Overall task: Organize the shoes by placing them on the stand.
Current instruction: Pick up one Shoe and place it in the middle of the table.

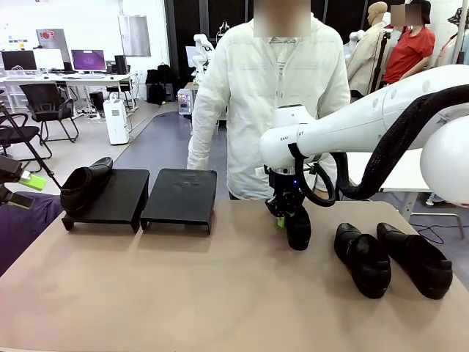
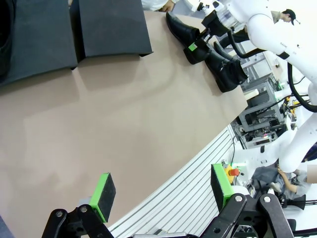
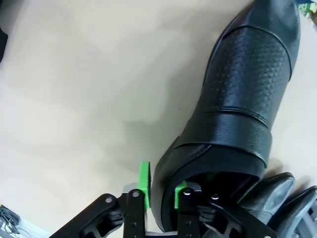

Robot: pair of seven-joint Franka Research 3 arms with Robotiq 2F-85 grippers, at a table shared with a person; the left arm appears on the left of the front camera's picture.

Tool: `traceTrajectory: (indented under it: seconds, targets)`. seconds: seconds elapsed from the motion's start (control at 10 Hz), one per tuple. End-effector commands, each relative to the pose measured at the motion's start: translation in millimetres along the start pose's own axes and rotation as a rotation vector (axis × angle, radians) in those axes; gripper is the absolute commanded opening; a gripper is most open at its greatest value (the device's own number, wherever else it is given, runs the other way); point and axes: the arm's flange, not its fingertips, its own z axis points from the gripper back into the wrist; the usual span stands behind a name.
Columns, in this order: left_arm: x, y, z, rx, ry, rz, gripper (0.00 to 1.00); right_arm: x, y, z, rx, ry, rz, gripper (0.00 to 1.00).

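Observation:
One glossy black shoe [image 1: 298,231] [image 3: 242,99] [image 2: 181,29] lies on the tan table right of the middle. My right gripper [image 1: 287,211] [image 3: 162,187] [image 2: 197,48] is shut on its heel collar, one green pad outside the wall and one inside the opening. Two more shoes [image 1: 363,259] [image 1: 414,258] [image 2: 225,69] lie side by side further right. Another shoe [image 1: 86,183] rests on the left platform of the stand [image 1: 110,202] [image 2: 39,39], while the right platform [image 1: 179,194] [image 2: 111,27] is bare. My left gripper [image 2: 162,191] [image 1: 18,183] hangs open off the table's left end, holding nothing.
A person in a white shirt [image 1: 271,95] stands at the far edge behind the held shoe. The table's near edge with its aluminium rail [image 2: 188,183] runs below my left gripper. Bare tabletop [image 1: 183,286] stretches between the stand and the shoes.

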Motion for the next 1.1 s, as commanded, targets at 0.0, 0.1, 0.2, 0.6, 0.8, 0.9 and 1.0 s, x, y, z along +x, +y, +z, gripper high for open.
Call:
traceTrajectory:
  seconds: [0.0, 0.1, 0.2, 0.6, 0.8, 0.9, 1.0]
  targets:
    - [-1.8, 1.1, -0.4, -0.009, -0.015, -0.020, 1.00, -4.6, -0.7, 3.4, -0.066, -0.046, -0.039, 0.00]
    - [-1.8, 1.1, -0.4, -0.009, -0.015, -0.020, 1.00, -6.4, -0.9, 5.1, -0.071, -0.054, -0.037, 0.00]
    - [-1.8, 1.1, -0.4, -0.009, -0.015, -0.020, 1.00, -9.0, -1.4, 6.9, -0.084, -0.058, -0.048, 0.00]
    - [-1.8, 1.1, -0.4, -0.009, -0.015, -0.020, 1.00, -51.8, -5.3, 51.3, -0.095, -0.033, -0.135, 0.00]
    - [-1.8, 1.1, -0.4, -0.009, -0.015, -0.020, 1.00, -121.3, 14.0, 108.4, -0.083, 0.049, -0.314, 0.00]
    - [-1.8, 1.1, -0.4, -0.009, -0.015, -0.020, 1.00, -163.6, 33.0, 133.2, -0.086, 0.053, -0.414, 0.00]
    - [-1.8, 1.1, -0.4, -0.009, -0.015, -0.020, 1.00, -197.3, 50.6, 143.0, -0.028, 0.085, -0.443, 0.00]
